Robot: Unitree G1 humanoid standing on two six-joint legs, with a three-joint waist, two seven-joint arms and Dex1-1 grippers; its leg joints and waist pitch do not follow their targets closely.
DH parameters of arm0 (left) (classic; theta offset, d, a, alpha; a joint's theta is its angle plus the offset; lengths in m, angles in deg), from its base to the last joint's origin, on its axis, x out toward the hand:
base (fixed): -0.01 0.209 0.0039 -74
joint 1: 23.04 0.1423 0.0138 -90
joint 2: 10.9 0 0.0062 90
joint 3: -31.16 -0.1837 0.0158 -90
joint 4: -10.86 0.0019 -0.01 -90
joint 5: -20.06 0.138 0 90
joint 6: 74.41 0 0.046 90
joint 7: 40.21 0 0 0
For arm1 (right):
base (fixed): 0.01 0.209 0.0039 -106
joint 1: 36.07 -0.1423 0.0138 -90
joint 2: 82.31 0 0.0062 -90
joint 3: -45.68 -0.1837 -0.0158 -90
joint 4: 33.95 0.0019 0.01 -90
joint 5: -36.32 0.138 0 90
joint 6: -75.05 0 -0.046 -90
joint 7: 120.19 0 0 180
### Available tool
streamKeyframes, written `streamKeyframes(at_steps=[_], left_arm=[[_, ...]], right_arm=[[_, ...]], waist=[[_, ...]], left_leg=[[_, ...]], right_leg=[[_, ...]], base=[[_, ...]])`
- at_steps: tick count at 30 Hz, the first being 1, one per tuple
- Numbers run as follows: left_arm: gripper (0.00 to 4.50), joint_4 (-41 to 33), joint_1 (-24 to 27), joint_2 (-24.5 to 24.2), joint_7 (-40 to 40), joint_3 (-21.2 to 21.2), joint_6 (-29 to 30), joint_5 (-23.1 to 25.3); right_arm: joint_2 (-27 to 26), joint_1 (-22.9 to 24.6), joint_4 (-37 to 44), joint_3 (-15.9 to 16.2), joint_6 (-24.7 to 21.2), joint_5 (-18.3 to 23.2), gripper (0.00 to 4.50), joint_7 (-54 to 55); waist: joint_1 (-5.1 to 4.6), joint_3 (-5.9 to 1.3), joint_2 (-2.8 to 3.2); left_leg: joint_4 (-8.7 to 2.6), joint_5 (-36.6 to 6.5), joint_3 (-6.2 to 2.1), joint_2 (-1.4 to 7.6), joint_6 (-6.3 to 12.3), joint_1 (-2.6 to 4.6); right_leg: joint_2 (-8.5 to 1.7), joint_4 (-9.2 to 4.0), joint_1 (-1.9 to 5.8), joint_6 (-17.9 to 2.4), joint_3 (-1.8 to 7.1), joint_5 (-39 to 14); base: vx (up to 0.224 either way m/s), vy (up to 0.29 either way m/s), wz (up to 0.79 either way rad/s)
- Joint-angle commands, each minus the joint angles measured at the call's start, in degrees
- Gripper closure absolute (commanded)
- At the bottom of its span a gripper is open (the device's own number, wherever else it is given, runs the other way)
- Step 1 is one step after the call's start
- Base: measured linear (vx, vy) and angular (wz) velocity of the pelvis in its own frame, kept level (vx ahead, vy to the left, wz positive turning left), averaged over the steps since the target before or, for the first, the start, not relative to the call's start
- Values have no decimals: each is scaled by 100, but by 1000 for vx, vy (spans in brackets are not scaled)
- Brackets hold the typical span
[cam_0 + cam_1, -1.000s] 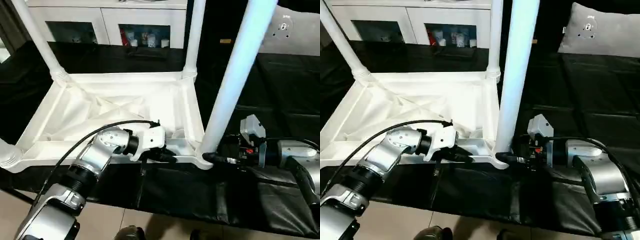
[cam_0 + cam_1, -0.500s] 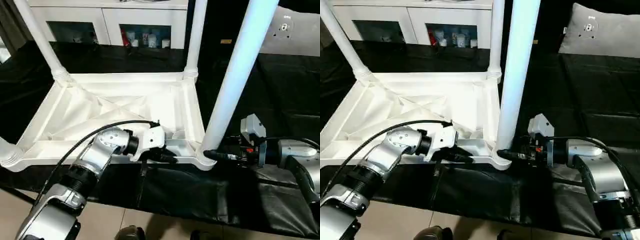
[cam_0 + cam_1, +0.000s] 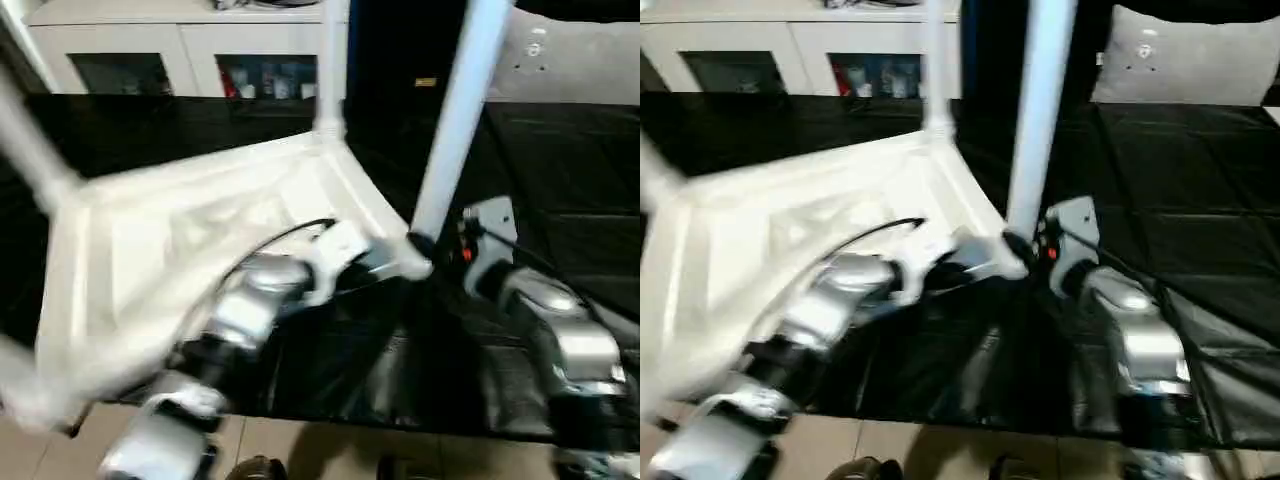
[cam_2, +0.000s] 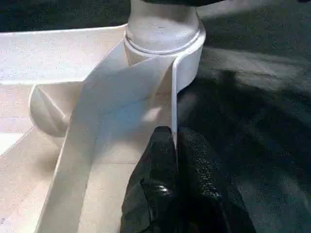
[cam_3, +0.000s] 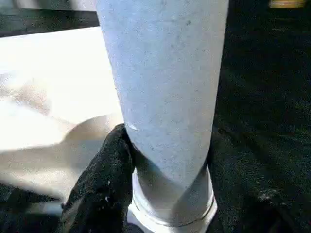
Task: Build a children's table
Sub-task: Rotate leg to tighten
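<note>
The left gripper [image 4: 175,160] is closed, its black fingers [image 4: 158,155] pinching the thin side rail of the upturned white table [image 3: 180,230] just beside a corner socket [image 4: 163,46]. The right gripper [image 5: 165,204] clasps the base of the leg [image 5: 165,82] standing in that socket. The table lies underside up on the black worktable [image 3: 1160,180], legs pointing upward, with a white cabinet [image 3: 200,50] beyond.

My two head eyes look forward and down over my forearms at the black bench [image 3: 1200,200], sharing the upturned children's table [image 3: 180,230]. My left wrist camera sits very close behind my left fingers [image 4: 163,160] at the table's rim. My right wrist camera looks close along a leg [image 5: 165,87].
</note>
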Motion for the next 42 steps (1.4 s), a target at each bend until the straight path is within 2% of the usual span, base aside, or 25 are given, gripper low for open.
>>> streamKeyframes(at_steps=[1,3,4,6,8,11,16,17,18,19,21,22,23,24,25,26,27,28,30,32,34,36,37,41,42], left_arm=[[450,-66,-221,292,174,-143,-178,-65],[450,-115,-205,273,135,-144,-154,-57],[450,-169,-179,264,137,-131,-107,-25],[450,-267,-119,161,77,-141,-63,6],[450,-291,-94,107,52,-142,-70,20],[450,-278,-66,-199,-133,-99,-171,6],[450,-307,-40,-497,-631,-132,-465,-80],[450,-263,-41,-720,-914,-157,-602,-98],[450,-258,-42,-745,-945,-160,-616,-100],[450,-233,-46,-847,-1057,-181,-669,-94],[450,-200,-55,-974,-1210,-225,-762,-100],[450,-173,-56,-1165,-1517,-271,-875,-131],[450,-151,-58,-1283,-1722,-303,-969,-152],[450,-136,-60,-1355,-1836,-325,-1027,-156],[450,-115,-65,-1442,-1995,-360,-1122,-161],[450,-117,-60,-1509,-2147,-390,-1208,-185],[450,-117,-60,-1509,-2147,-390,-1208,-185],[450,-134,-46,-1620,-2430,-453,-1373,-251],[450,-164,-28,-1693,-2621,-497,-1477,-293],[450,-197,-4,-1791,-2870,-573,-1589,-315],[450,-184,7,-1857,-3102,-640,-1722,-338],[450,-164,6,-1875,-3206,-663,-1800,-356],[450,-145,2,-1893,-3311,-683,-1857,-371],[450,-132,3,-1917,-3487,-711,-1935,-445],[450,-133,5,-1916,-3491,-710,-1938,-452]], right_arm=[[-426,10,-23,491,-154,249,261,-204],[-438,26,-13,423,-91,317,261,-224],[-464,51,20,378,-57,330,206,-259],[-445,113,124,351,-157,361,206,-313],[-412,141,163,358,-163,372,173,-344],[-94,246,268,403,-49,419,147,-674],[246,319,298,259,-43,566,103,-1120],[596,400,342,245,29,669,93,-1612],[635,409,347,243,37,680,84,-1667],[782,440,362,238,89,715,75,-1878],[954,463,357,238,173,734,57,-2116],[1242,471,298,282,314,722,40,-2489],[1412,464,249,306,383,729,40,-2724],[1506,455,226,319,421,729,22,-2862],[1619,432,186,332,471,728,13,-3026],[1711,414,158,350,497,752,7,-3143],[1711,414,158,350,497,752,7,-3143],[1878,388,111,399,593,778,2,-3373],[1982,382,99,439,692,754,2,-3534],[2132,395,96,528,821,689,2,-3768],[2282,420,79,652,862,742,2,-4074],[2339,439,84,707,900,785,2,-4246],[2377,459,95,748,974,803,2,-4404],[2437,474,104,805,988,949,2,-4727],[2437,474,99,805,990,957,18,-4736]], waist=[[28,-328,-113],[37,-338,-117],[52,-344,-104],[63,-346,-98],[62,-343,-90],[57,-342,-85],[60,-358,-99],[67,-363,-106],[75,-367,-110],[84,-359,-89],[84,-356,-106],[94,-359,-112],[105,-363,-106],[106,-354,-104],[114,-352,-129],[127,-356,-119],[140,-355,-112],[150,-360,-156],[184,-364,-134],[211,-368,-136],[270,-383,-158],[296,-384,-155],[312,-385,-178],[325,-390,-185],[326,-389,-183]], left_leg=[[-453,-1559,-132,256,363,68],[-456,-1472,-130,257,418,45],[-462,-1361,-131,275,465,49],[-465,-1299,-138,289,478,28],[-474,-1337,-144,302,474,30],[-479,-1412,-144,307,470,33],[-448,-1184,-123,306,584,25],[-445,-1171,-124,303,599,30],[-442,-1161,-123,307,632,34],[-441,-1135,-121,319,669,20],[-441,-1146,-120,324,665,27],[-443,-1169,-123,333,654,30],[-443,-1173,-127,334,655,36],[-445,-1180,-121,341,654,38],[-444,-1211,-114,346,657,44],[-440,-1196,-116,348,650,50],[-440,-1167,-110,352,650,55],[-437,-1130,-108,355,655,50],[-432,-1095,-101,366,661,69],[-432,-1104,-100,376,656,74],[-415,-1022,-95,383,692,75],[-410,-994,-85,382,704,75],[-409,-997,-85,388,705,70],[-401,-977,-89,390,720,62],[-402,-971,-91,391,720,64]], right_leg=[[-322,-540,256,-817,212,-2584],[-326,-537,273,-801,210,-2546],[-317,-525,270,-835,209,-2388],[-319,-496,288,-898,206,-2204],[-313,-478,289,-952,204,-2096],[-315,-463,293,-1011,209,-1977],[-331,-428,315,-1163,218,-1655],[-330,-432,320,-1161,215,-1660],[-332,-430,332,-1167,215,-1650],[-331,-416,325,-1222,216,-1586],[-330,-413,323,-1251,213,-1585],[-340,-414,327,-1258,214,-1644],[-343,-411,332,-1259,212,-1661],[-343,-409,324,-1263,223,-1658],[-345,-415,318,-1273,227,-1696],[-348,-401,317,-1284,229,-1688],[-351,-401,312,-1300,234,-1676],[-355,-389,320,-1322,234,-1654],[-354,-383,301,-1347,239,-1646],[-357,-375,299,-1364,237,-1646],[-366,-349,310,-1397,242,-1554],[-369,-349,305,-1401,246,-1559],[-370,-346,307,-1400,242,-1593],[-377,-340,315,-1388,241,-1642],[-376,-341,312,-1384,241,-1648]], base=[[0,0,0],[0,0,0],[0,0,0],[0,0,0],[0,0,0],[0,0,0],[0,0,0],[0,0,0],[0,0,0],[0,0,0],[0,0,0],[0,0,0],[0,0,0],[0,0,0],[0,0,0],[0,0,0],[0,0,0],[0,0,0],[0,0,0],[0,0,0],[0,0,0],[0,0,0],[0,0,0],[0,0,0],[0,0,0]])
